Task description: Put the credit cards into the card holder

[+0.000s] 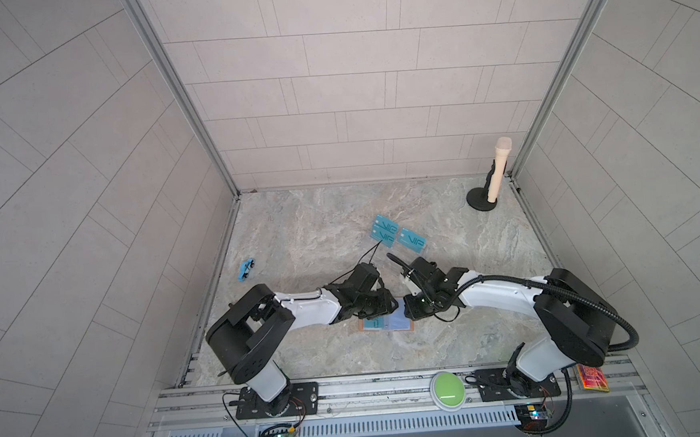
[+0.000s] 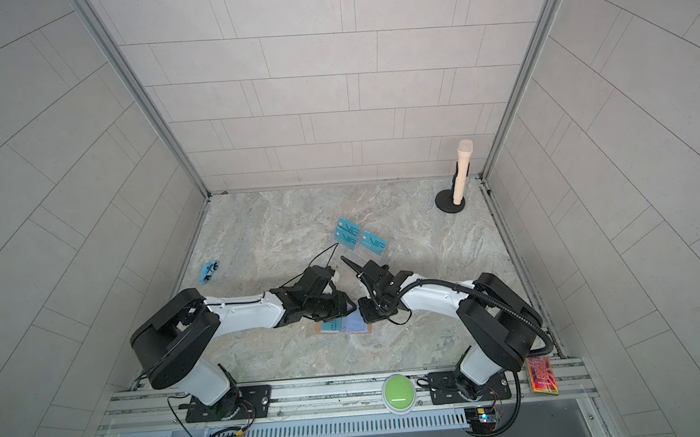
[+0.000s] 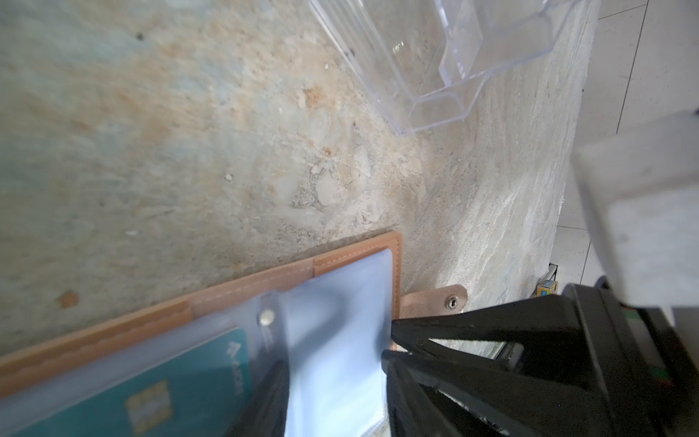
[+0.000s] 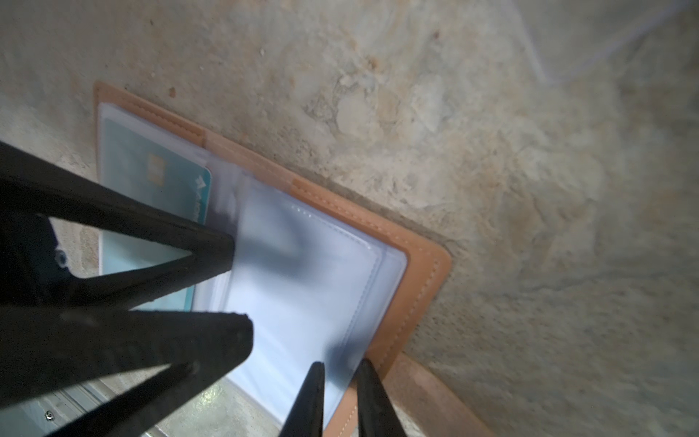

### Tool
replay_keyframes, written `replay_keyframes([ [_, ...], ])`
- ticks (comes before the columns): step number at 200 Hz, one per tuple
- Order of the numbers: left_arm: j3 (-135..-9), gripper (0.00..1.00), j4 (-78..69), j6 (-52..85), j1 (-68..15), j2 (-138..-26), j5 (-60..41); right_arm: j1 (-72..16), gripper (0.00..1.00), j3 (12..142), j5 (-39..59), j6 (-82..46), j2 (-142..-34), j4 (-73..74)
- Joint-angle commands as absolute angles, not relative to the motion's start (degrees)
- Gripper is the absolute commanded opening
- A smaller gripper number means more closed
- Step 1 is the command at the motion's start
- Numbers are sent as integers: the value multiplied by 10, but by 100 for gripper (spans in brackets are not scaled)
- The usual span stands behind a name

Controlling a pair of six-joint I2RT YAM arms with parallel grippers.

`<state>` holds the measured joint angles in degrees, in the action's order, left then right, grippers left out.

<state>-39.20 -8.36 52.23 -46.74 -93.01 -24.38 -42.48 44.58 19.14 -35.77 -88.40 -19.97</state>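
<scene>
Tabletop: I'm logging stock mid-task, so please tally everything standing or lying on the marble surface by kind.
Teal cards: 4 (3 in the stand, 1 in the holder)
Card holder: 1
Clear acrylic stand: 1
Blue toy car: 1
Microphone on stand: 1
Total: 8

Robot lab cell: aluminium-framed walls (image 1: 87, 169), marble-look tabletop (image 1: 320, 229), rail-mounted arms (image 1: 304, 309), green button (image 1: 447, 389).
</scene>
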Motion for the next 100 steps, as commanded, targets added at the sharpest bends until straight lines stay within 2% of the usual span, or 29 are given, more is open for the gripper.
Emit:
replay_keyframes([
  [1,-400,46,-99,517,-470,-936,-257,-427,20,455,177,-352,-886,-216],
  [100,-391,46,-132,533,-471,-958,-266,-426,19,451,173,-353,-882,-215],
])
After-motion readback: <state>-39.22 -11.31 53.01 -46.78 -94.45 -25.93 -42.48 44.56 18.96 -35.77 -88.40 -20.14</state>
